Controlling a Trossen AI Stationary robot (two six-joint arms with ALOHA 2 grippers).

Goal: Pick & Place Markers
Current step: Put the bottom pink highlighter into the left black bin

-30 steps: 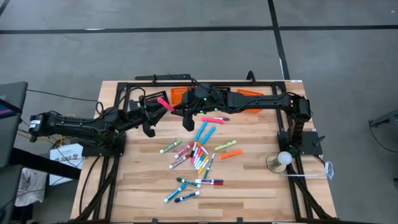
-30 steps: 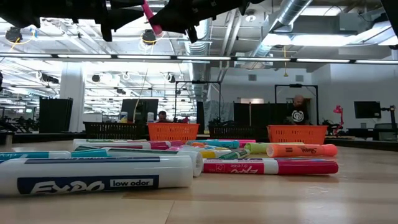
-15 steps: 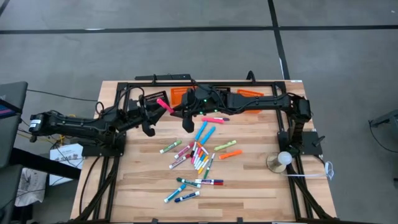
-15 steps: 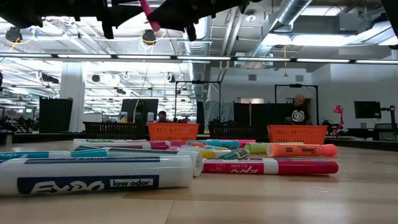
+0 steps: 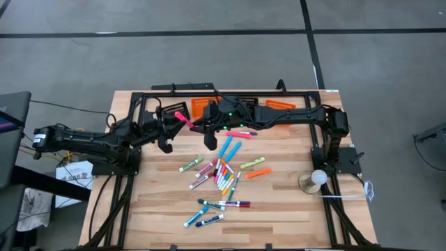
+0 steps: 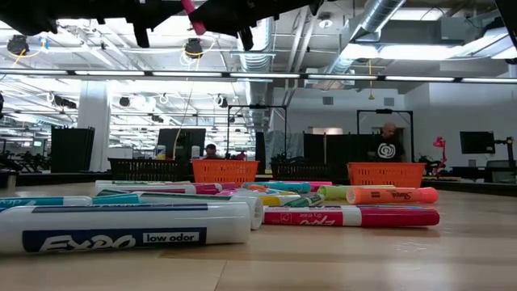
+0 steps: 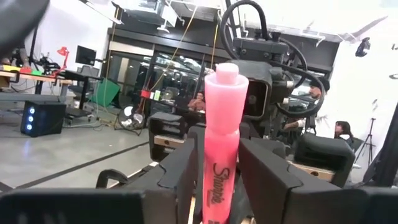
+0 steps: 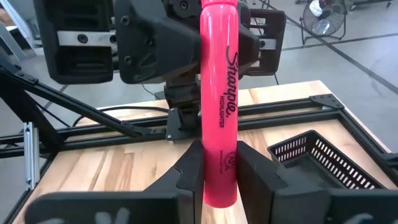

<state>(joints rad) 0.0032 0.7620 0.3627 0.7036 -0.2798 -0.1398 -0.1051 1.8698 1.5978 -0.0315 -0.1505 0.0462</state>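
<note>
A pink highlighter marker [image 5: 185, 118] hangs slanted in the air above the table's far part, between my two grippers, which face each other. My right gripper [image 8: 217, 177] is shut on it near one end. My left gripper [image 7: 221, 180] is open, with a finger close on each side of the marker's barrel [image 7: 219, 168], farther along it. The other markers [image 5: 223, 171] lie loose in a heap on the middle of the table, with a few [image 5: 209, 213] nearer the front edge. My right gripper pinches the pink marker's barrel [image 8: 219, 155] between its two fingers, close to the end [image 8: 217, 200] that points down. The fingers come about level from the table's right and lie across the marker. The marker stands slanted, clear of the table. My left gripper: whether its fingers [image 7: 180, 174] touch the barrel, I cannot tell.
Two black mesh baskets [image 5: 174, 108] and two orange baskets [image 5: 205, 106] [image 5: 279, 104] stand along the far edge under the arms. A white ball on a round stand [image 5: 317, 180] sits at the right. People [image 6: 389, 141] show in the room beyond.
In the low view the pink marker's lower end has gone up, so less of it shows below the arms. Both arms have stayed about where they were.
</note>
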